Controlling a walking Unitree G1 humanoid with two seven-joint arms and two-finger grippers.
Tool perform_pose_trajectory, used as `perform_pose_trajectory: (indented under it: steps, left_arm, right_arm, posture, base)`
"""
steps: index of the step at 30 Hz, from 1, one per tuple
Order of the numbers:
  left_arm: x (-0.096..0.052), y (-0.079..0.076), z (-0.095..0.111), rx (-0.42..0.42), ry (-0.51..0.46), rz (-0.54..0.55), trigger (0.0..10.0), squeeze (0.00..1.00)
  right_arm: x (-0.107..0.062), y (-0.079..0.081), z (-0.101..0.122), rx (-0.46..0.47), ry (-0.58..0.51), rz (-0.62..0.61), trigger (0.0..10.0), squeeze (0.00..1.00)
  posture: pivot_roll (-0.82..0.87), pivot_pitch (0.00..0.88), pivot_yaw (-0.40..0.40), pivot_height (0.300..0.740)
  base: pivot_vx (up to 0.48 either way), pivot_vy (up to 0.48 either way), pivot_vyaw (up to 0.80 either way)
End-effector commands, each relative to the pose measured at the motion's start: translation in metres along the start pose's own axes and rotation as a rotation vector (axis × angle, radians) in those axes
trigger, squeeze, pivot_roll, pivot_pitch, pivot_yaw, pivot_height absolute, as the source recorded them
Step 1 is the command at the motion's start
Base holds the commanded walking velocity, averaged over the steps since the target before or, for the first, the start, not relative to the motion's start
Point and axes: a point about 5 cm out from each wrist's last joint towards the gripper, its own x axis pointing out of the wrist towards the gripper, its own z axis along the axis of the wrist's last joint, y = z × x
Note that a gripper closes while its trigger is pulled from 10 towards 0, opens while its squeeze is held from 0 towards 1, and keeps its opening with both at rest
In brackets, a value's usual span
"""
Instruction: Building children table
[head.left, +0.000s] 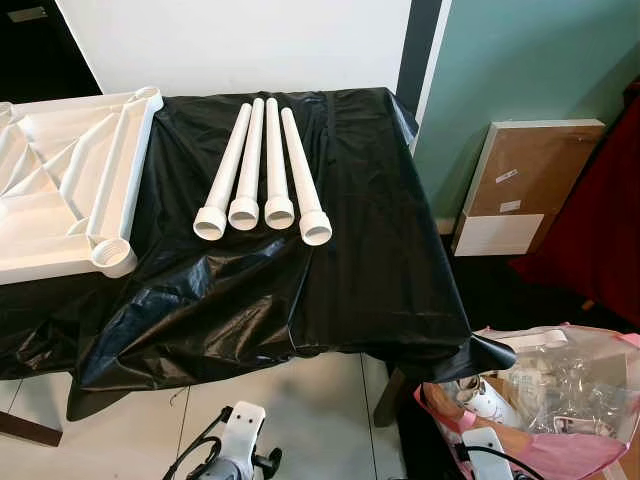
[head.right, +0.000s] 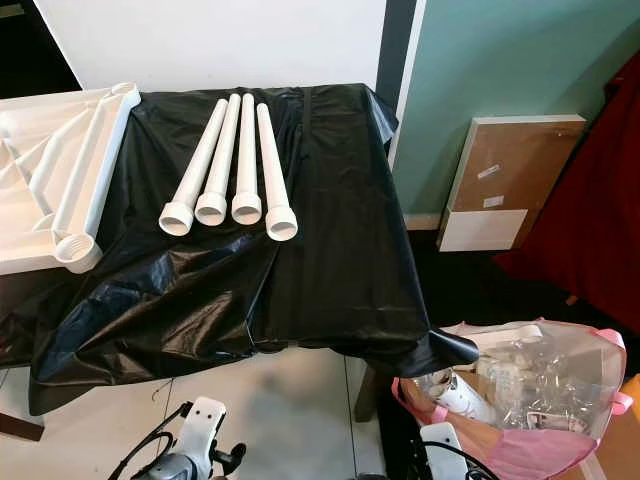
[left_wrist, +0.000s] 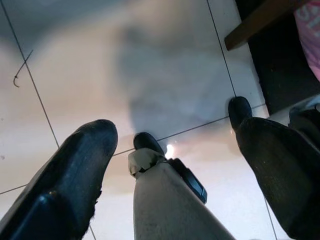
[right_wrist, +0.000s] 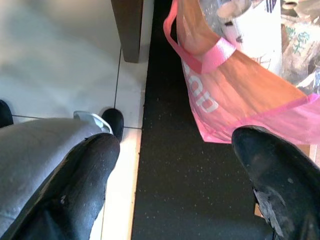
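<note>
Several white tube legs (head.left: 262, 172) lie side by side on the black plastic sheet (head.left: 380, 250) that covers the table, their threaded ends toward me. A white plastic table top (head.left: 60, 190) lies upside down at the left, with a round socket (head.left: 114, 256) at its near corner. Both arms hang low in front of the table. My left gripper (left_wrist: 172, 137) is open over the pale tiled floor. My right gripper (right_wrist: 175, 150) is open too, above a dark floor strip beside a pink bag (right_wrist: 235, 95).
A pink bag (head.left: 560, 400) stuffed with clear plastic packaging sits on the floor at the right of the table. A flat cardboard box (head.left: 520, 185) leans on the green wall. A wooden table leg (right_wrist: 127, 27) stands near the right gripper. Pale tiles (head.left: 300, 410) lie before the table.
</note>
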Motion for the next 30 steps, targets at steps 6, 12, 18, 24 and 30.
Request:
perform_pose_trajectory:
  steps: [6,12,18,24,30]
  left_arm:
    - [-0.002,0.001,-0.009,-0.021,0.032,0.04,10.0,0.0]
    - [-0.002,-0.001,-0.013,0.0,0.046,0.044,10.0,0.0]
    - [-0.002,0.0,-0.011,0.027,0.034,0.05,10.0,0.0]
    - [-0.001,-0.001,-0.005,-0.021,-0.005,0.059,10.0,0.0]
    - [-0.006,0.0,-0.023,-0.028,0.062,0.093,10.0,0.0]
  right_arm:
    - [0.0,0.005,-0.001,0.021,0.01,0.016,10.0,0.0]
    - [-0.002,0.008,-0.008,0.029,0.033,0.015,10.0,0.0]
    - [-0.002,0.007,-0.008,0.028,0.028,0.012,10.0,0.0]
    - [0.002,0.01,0.008,0.047,-0.039,0.032,10.0,0.0]
    - [0.005,0.017,0.016,0.004,-0.042,0.062,10.0,0.0]
  posture:
    - [-0.2,0.016,0.034,0.74]
    - [-0.19,0.0,0.035,0.74]
    - [-0.19,0.0,0.037,0.74]
    - [-0.17,0.0,0.019,0.74]
    - [-0.15,0.0,0.004,0.74]
  base:
    - [0.0,0.0,0.0]
    - [0.0,0.0,0.0]
    - [0.0,0.0,0.0]
    - [0.0,0.0,0.0]
    - [0.0,0.0,0.0]
